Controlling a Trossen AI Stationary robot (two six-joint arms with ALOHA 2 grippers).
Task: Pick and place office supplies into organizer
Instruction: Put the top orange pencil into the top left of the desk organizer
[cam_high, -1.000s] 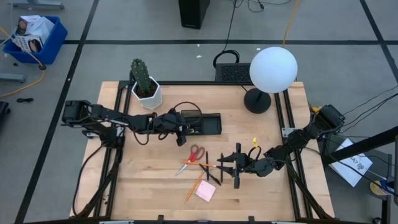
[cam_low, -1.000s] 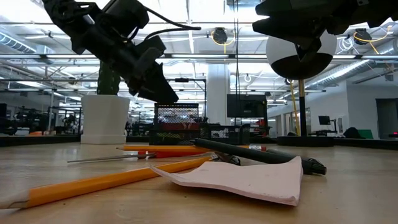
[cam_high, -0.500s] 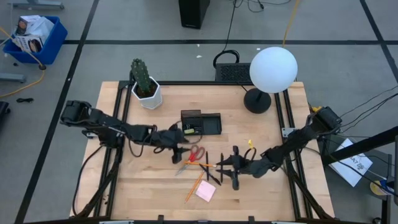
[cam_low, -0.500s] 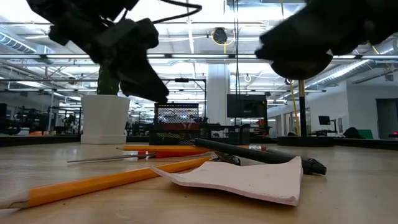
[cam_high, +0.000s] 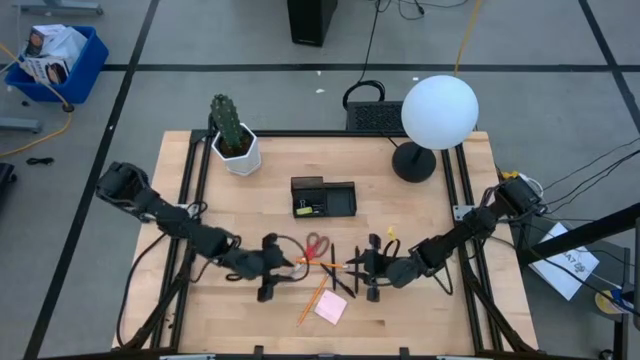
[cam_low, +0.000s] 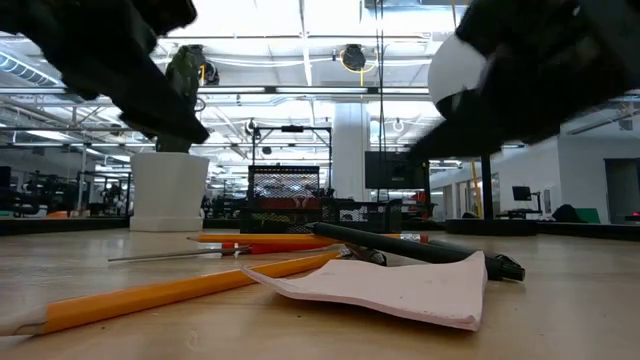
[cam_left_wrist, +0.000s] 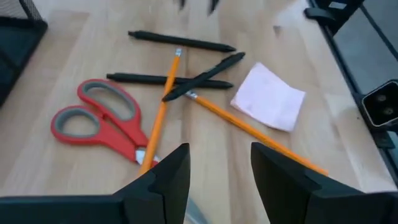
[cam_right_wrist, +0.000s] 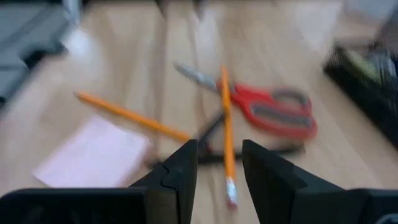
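No readable labels anywhere; left gripper (cam_left_wrist: 217, 180) and right gripper (cam_right_wrist: 219, 171), lower frame, both parted and empty over scissors (cam_left_wrist: 102, 124).

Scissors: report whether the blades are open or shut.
Shut. In the left wrist view the red-handled scissors lie flat on the table, handle loops side by side, blades together under an orange pencil.

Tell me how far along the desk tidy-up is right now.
Barely started. The organizer holds only a few small items. Nothing is in hand: the left gripper and right gripper are open and empty over the pile. Left on the table: scissors, two pencils, three pens and the pink sticky pad.
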